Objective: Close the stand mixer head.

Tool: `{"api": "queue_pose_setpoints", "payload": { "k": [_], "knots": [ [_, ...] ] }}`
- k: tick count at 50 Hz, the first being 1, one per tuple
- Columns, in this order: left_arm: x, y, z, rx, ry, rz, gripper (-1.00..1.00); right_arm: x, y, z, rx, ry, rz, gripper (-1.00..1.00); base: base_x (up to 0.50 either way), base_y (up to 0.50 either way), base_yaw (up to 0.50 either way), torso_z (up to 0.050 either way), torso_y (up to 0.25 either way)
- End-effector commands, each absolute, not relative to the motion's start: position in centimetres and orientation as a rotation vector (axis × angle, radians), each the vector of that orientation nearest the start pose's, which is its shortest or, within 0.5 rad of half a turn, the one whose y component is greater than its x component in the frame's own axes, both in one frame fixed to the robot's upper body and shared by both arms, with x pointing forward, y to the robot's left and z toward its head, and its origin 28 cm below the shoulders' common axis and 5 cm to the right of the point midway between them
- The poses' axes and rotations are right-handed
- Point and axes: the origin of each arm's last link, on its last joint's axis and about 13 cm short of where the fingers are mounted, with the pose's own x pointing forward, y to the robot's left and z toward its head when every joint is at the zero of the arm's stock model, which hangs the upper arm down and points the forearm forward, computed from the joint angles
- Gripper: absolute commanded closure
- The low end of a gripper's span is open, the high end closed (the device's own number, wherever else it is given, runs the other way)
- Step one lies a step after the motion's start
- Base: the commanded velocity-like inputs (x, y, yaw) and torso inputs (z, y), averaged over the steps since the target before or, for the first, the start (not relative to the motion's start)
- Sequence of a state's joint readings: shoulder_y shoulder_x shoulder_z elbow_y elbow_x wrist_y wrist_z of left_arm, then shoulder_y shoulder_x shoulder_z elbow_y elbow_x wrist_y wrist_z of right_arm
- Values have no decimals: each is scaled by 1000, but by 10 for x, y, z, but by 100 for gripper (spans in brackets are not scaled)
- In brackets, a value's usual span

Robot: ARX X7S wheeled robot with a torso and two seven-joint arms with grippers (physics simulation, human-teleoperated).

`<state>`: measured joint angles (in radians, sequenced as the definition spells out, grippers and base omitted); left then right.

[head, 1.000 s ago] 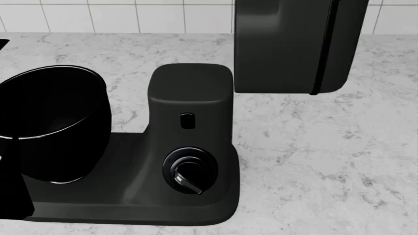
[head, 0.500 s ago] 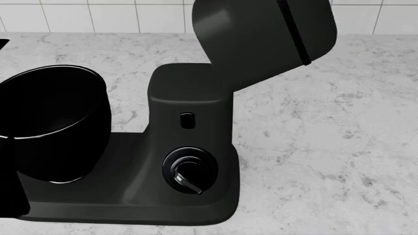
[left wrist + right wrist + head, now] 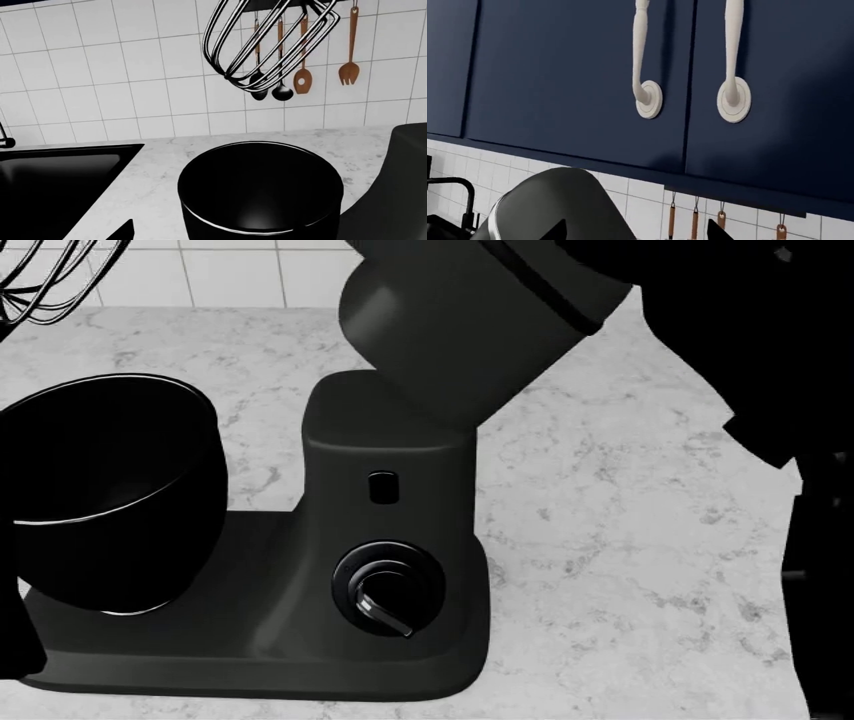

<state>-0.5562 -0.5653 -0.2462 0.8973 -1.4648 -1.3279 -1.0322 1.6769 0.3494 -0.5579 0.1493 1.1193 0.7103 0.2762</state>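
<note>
The stand mixer head (image 3: 467, 315), a matte dark-grey block with a black seam band, is tilted up over the grey column (image 3: 387, 450). Its wire whisk (image 3: 40, 280) hangs above the glossy black bowl (image 3: 107, 490). The left wrist view shows the whisk (image 3: 273, 45) above the bowl (image 3: 260, 190). My left gripper (image 3: 208, 235) is low beside the bowl, with one fingertip (image 3: 123, 232) showing. My right gripper (image 3: 635, 232) is open and empty, its fingertips spread, next to the rounded mixer head (image 3: 554, 205). My right arm (image 3: 761, 350) is a black mass right of the head.
A dial knob (image 3: 384, 590) sits on the column's front. A black sink (image 3: 53, 185) lies left of the bowl. Wooden-handled utensils (image 3: 303, 75) hang on the tiled wall. Navy cabinets with cream handles (image 3: 644, 75) are overhead. The marble counter (image 3: 641, 570) spreads to the right.
The mixer head has swung from upright down and to the left over the column. The whisk has come into view at top left. My right arm has entered at the right.
</note>
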Motion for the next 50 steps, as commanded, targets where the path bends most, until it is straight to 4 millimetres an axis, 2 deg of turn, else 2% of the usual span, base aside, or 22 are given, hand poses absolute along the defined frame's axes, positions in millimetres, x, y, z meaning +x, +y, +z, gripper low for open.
{"api": "queue_pose_setpoints", "payload": {
  "k": [1, 14, 22, 34, 41, 45, 50],
  "knots": [
    [173, 244, 231, 48, -49, 89, -100, 345, -52, 326, -161, 200, 535, -100, 0, 0, 0, 0, 0],
    [172, 244, 233, 48, -53, 88, -100, 335, -36, 292, -195, 275, 599, -100, 2, 0, 0, 0, 0],
    [171, 244, 233, 47, -56, 89, -100, 332, -34, 268, -199, 332, 613, -100, 1, 0, -1, 0, 0],
    [171, 245, 234, 46, -57, 90, -100, 327, -29, 256, -206, 360, 636, -100, 0, 0, -1, 0, 0],
    [171, 245, 234, 46, -57, 91, -100, 324, -30, 266, -183, 329, 631, -100, 0, 0, -1, 0, 0],
    [172, 245, 234, 46, -56, 90, -100, 321, -35, 281, -145, 270, 614, -100, 0, 0, -3, 0, 0],
    [172, 242, 233, 50, -56, 78, -100, 305, -43, 311, -77, 125, 589, -100, -4, 0, -5, 0, 0]
  ]
}}
